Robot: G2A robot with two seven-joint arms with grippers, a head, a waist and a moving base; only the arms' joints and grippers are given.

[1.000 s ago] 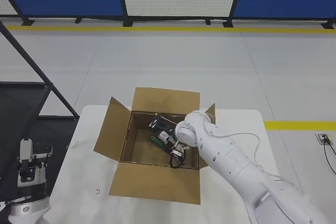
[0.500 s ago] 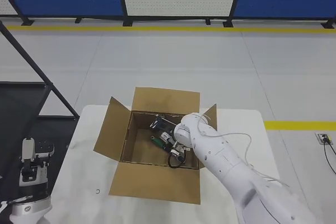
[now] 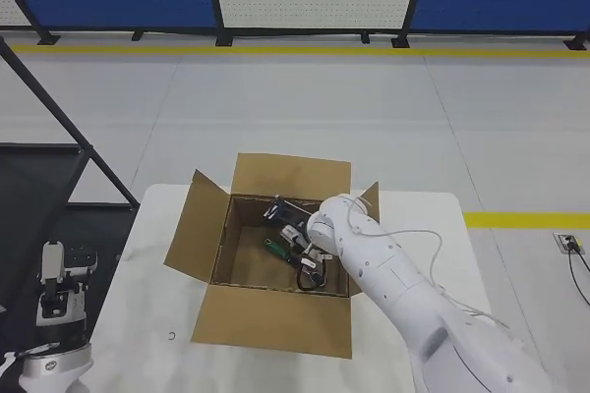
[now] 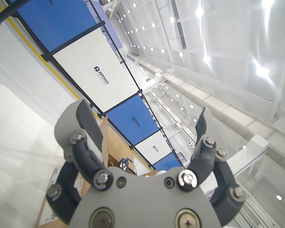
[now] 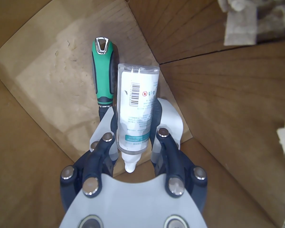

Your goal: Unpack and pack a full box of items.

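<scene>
- Now, the right gripper [image 5: 136, 112] is down inside the open cardboard box [image 5: 204, 96], its two fingers opening on either side of a white bottle [image 5: 136, 91].
- The bottle sits lengthwise between the fingers, with its narrow white nozzle towards the wrist and its flat end towards the box floor. Whether that end touches the floor cannot be told.
- A screwdriver with a green and black handle [image 5: 104, 72] lies just beside the bottle, parallel to it, and its shaft end is hidden behind one finger. Whether the two touch cannot be told.
- From above, the box [image 3: 275, 329] stands on the white table [image 3: 157, 295] with all four flaps folded outward. The right gripper [image 3: 295, 241] is in the right half of it, the white arm coming in over the right flap.
- Also in the box are a dark flat item against the far wall [image 3: 287, 208] and a black looped item near the front wall [image 3: 310, 280].
- The left gripper [image 4: 144, 117] is well apart from the box, off the table's left edge [image 3: 54, 280], pointing up towards the ceiling. Its fingers are spread wide with nothing between them.
- In the left wrist view, part of the box [image 4: 114, 143] shows behind the lower finger.
</scene>
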